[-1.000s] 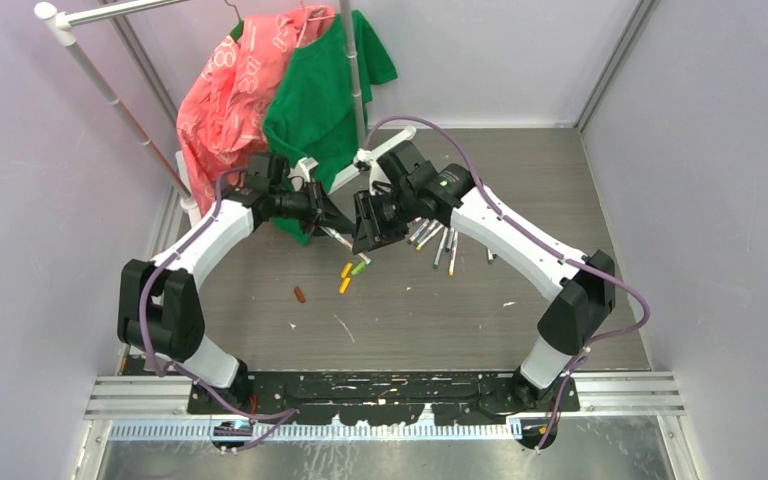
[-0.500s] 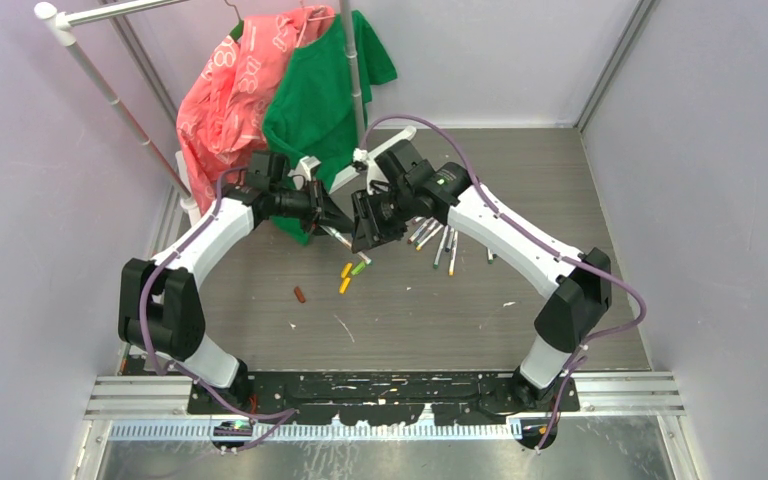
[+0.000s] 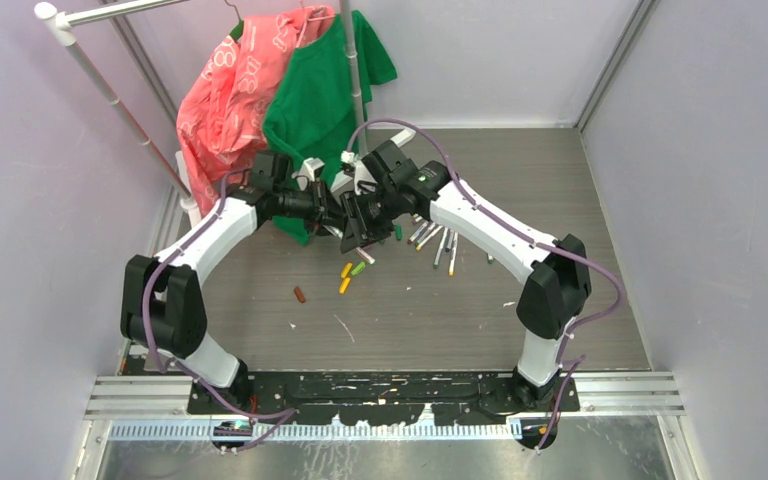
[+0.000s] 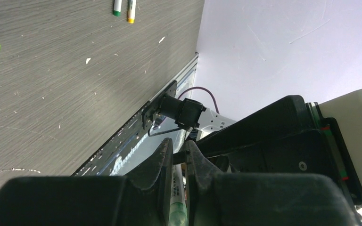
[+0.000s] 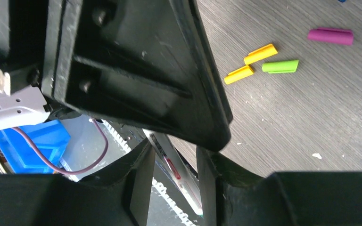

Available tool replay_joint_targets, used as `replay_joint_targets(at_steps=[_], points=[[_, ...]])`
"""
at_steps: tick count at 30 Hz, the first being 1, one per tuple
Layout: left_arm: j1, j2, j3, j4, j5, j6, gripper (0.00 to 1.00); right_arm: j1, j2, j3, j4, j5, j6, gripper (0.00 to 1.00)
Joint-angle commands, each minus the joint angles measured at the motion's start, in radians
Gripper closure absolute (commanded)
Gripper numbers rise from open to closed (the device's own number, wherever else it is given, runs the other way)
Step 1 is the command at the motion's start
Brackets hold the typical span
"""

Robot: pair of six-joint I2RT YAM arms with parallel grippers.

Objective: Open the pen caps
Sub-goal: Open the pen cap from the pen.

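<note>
1. While pinching a pen in the left gripper, facing the right gripper closely
2. Spread on the right (the pen seen between those fingers)
3. Loose on the table near both: pen caps

Your stock: left arm and right arm, white shells with black joint housings. One purple cable looped along each. Black tapered fingers. On the right wrist housing, a red-and-green stripe near one screw.

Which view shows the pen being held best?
Left wrist: the pen shows clamped in the left gripper, jaws tight on its barrel. The top view hides it where the arms meet; the right wrist misses it.
</note>
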Motion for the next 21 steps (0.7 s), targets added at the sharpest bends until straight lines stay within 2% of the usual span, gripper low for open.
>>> replay_joint_targets(at_steps=[1,4,8,10,17,21], points=[[-0.007,0.002,0.032,0.082,0.047,-0.049,1.00,0.018,0.025,0.064,0.056,-0.028,0.011,0.58],[-0.008,0.004,0.028,0.112,0.032,-0.084,1.00,0.027,0.040,0.059,0.069,-0.028,0.028,0.68],[-0.008,0.000,0.023,0.133,-0.024,-0.121,1.00,0.028,0.039,0.033,0.096,-0.017,0.057,0.97],[-0.008,-0.009,0.016,0.141,-0.067,-0.142,0.99,0.029,0.035,0.025,0.105,-0.005,0.070,0.99],[-0.008,-0.072,-0.035,0.155,-0.180,-0.169,0.77,0.029,0.035,0.043,0.103,0.017,0.090,0.99],[-0.008,-0.098,-0.067,0.173,-0.197,-0.182,0.72,0.029,0.040,0.045,0.116,0.011,0.112,0.99]])
